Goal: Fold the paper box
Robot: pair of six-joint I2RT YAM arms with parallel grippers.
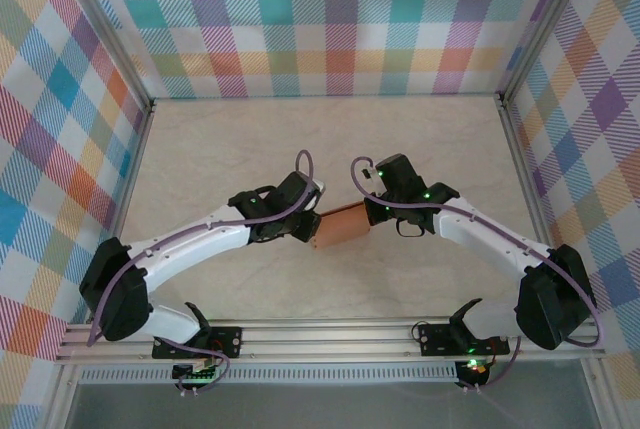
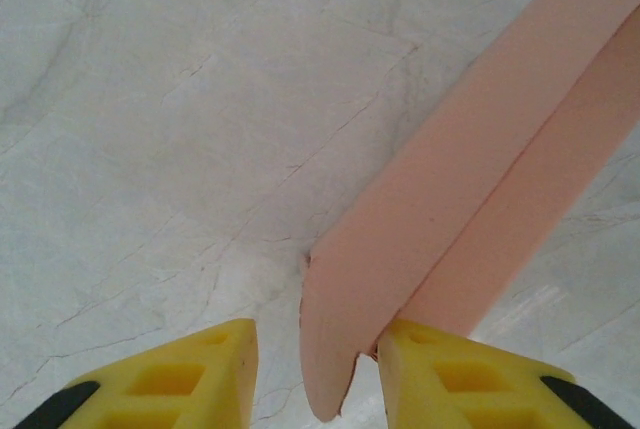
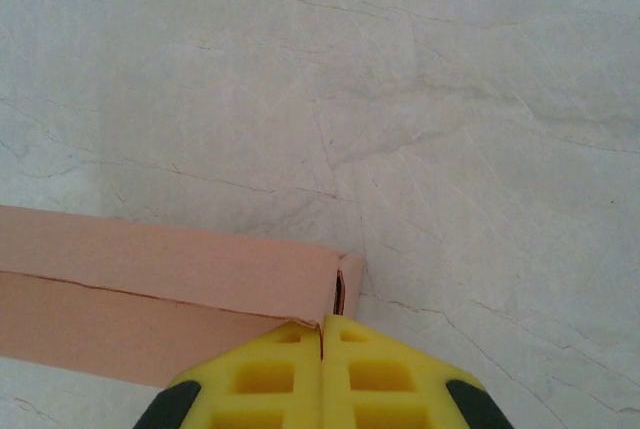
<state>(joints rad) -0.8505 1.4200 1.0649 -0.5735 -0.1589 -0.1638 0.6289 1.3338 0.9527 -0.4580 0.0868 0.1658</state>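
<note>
Left gripper (image 2: 315, 341) straddles paper box (image 2: 470, 199), long axis toward right gripper (image 3: 322, 329).

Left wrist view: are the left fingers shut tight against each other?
No, a gap stands between the left fingers, and the rounded flap end of the box sits in it.

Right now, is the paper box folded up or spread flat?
Folded up: the paper box shows a top face and a side face meeting along a crease. One rounded end flap sticks out, untucked.
</note>
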